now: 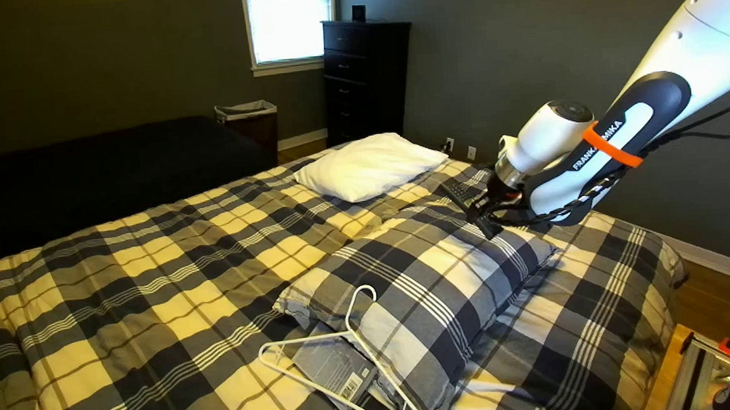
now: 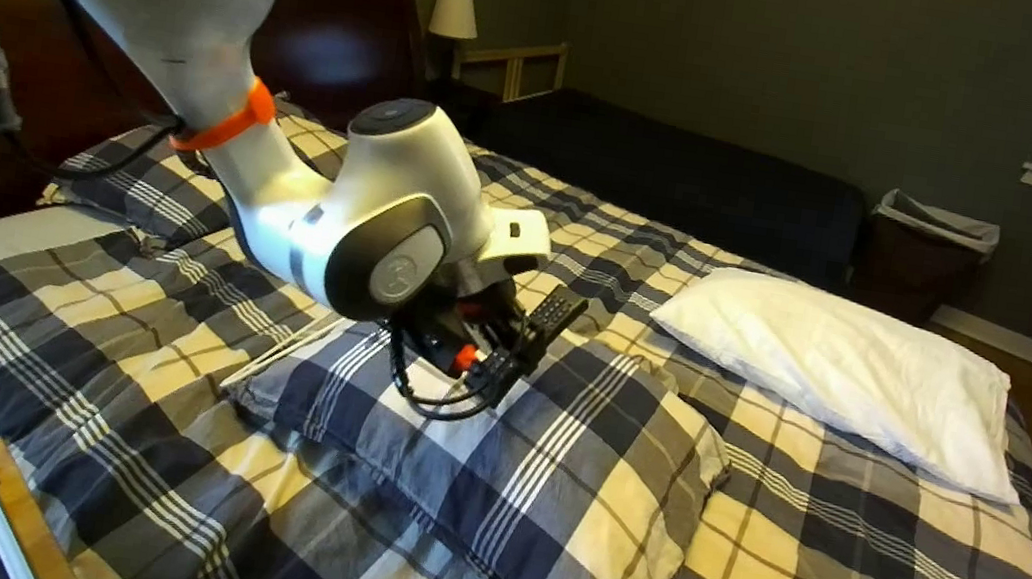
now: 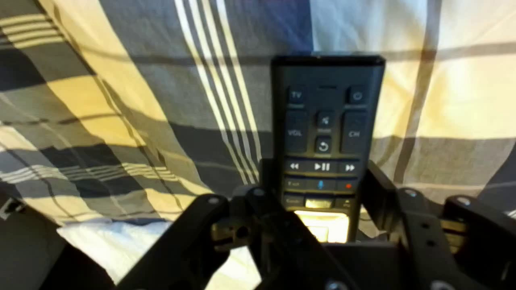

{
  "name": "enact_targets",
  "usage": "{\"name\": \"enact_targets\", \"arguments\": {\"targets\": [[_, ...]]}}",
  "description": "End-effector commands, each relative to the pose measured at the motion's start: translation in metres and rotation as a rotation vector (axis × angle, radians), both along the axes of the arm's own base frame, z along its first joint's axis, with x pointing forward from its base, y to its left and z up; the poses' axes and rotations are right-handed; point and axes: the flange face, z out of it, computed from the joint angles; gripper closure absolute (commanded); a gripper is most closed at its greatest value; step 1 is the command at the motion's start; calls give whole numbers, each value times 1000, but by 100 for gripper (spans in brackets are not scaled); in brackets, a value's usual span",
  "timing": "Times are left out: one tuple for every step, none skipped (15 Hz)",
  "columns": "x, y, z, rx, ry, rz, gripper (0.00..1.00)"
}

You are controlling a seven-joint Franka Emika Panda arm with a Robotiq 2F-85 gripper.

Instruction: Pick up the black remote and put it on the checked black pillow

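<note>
The black remote (image 3: 324,133) fills the middle of the wrist view with its buttons facing the camera. My gripper (image 3: 316,179) is shut on it, one finger at each long side. In both exterior views the remote (image 1: 458,192) (image 2: 560,310) is tilted in the gripper (image 1: 483,210) (image 2: 488,358). The checked black pillow (image 1: 420,284) lies on the bed and also shows in an exterior view (image 2: 552,466). The gripper and remote are over the pillow's upper part. I cannot tell whether the remote touches it. The remote's lower end is hidden by the gripper.
A white pillow (image 1: 372,166) (image 2: 839,365) lies further across the plaid bedspread (image 1: 174,293). A white hanger (image 1: 313,385) and a grey book-like item (image 1: 337,365) lie beside the checked pillow. A dark dresser (image 1: 367,78) and a hamper (image 2: 926,246) stand beyond the bed.
</note>
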Motion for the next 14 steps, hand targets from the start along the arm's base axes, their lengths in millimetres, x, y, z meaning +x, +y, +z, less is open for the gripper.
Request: {"name": "enact_targets", "arguments": {"targets": [[36,23,29,-53,-32,101,71],[44,38,32,-54,-11,128,71],[51,52,33,-54,17,149,71],[55,65,32,-48,57,165,71],[57,77,35,-28,87,187,71],[62,86,32,-7,116,204,71],[69,90,29,10,135,208,71],[76,92,26,33,148,219,71],[84,91,23,54,159,224,71],[93,88,15,70,173,217,71],[101,82,6,90,182,212,71],[108,75,-2,106,190,207,71],[116,67,-11,121,200,210,71],[122,60,-21,131,211,212,71]]}}
